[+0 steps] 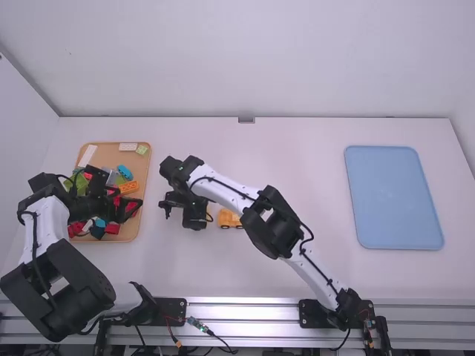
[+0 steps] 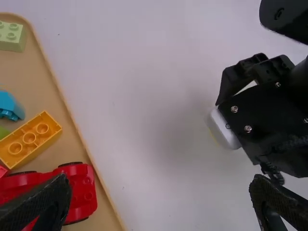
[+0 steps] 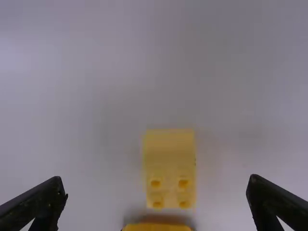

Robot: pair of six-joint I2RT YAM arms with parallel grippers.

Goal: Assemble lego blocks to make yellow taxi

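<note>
High view: L gripper (image 1: 125, 209), black, over R side of tan rectangular tray (image 1: 139, 231); R gripper (image 1: 196, 222), black, low over worktop (image 1: 297, 170), L of ctr, bit nearer front edge. Yellow plastic vehicle w/ black wheels (image 1: 230, 218) sits just R of it. Flat blue tray (image 1: 393, 196) nr worktop's R edge.

L wrist view: fingers spread, nothing btwn; orange studded plastic brick (image 2: 30, 138) & red plastic block (image 2: 79, 192) in tan tray nr its R edge.

R wrist view: fingers wide apart, unclenched; pale yellow plastic block w/ studs (image 3: 170, 168) on worktop btwn them, ungripped.
</note>
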